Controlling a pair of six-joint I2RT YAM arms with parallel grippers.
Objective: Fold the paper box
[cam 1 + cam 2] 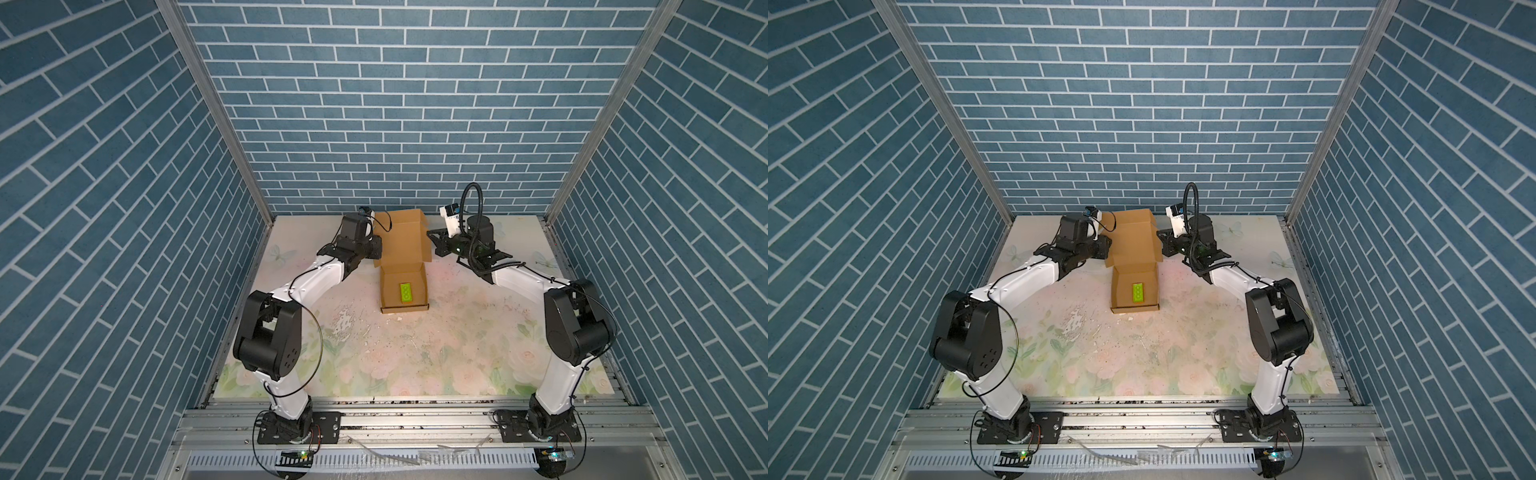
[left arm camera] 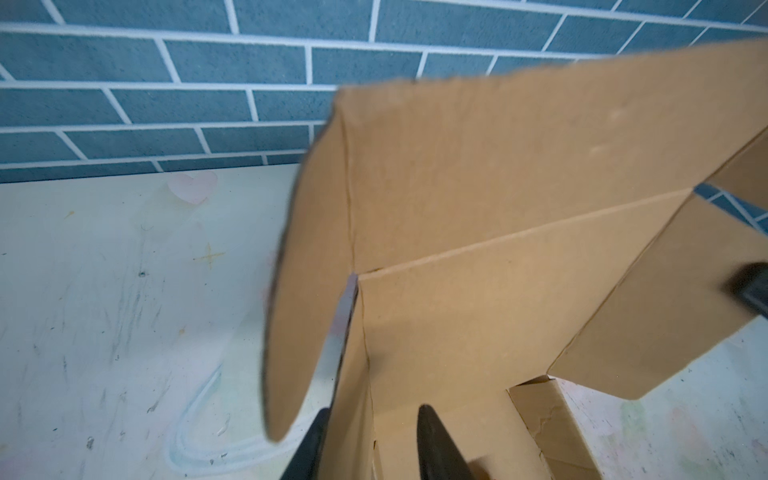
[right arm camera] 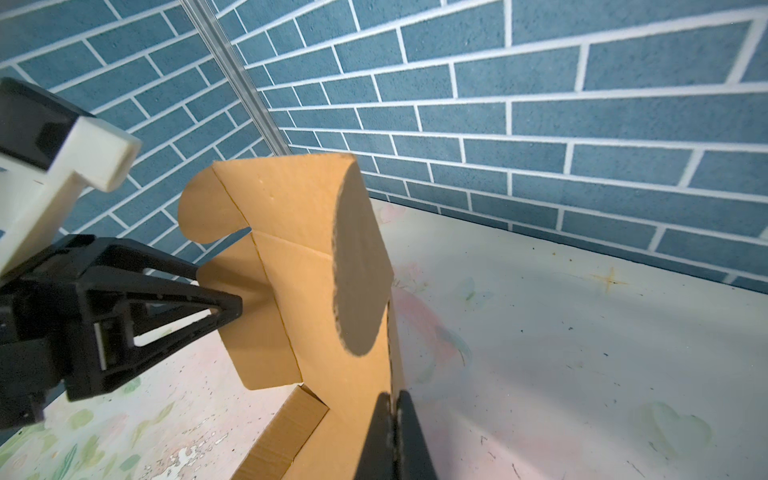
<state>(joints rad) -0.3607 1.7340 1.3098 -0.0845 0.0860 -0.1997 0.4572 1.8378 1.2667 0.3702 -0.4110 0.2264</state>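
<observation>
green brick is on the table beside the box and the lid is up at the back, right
No: the green brick lies inside the open tray of the paper box, not on the table beside it, as both top views show. The lid is up at the back.

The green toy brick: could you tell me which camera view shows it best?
Both top views show the green toy brick whole, lying flat inside the paper box. Neither wrist view shows it, only the box's raised flaps.
</observation>
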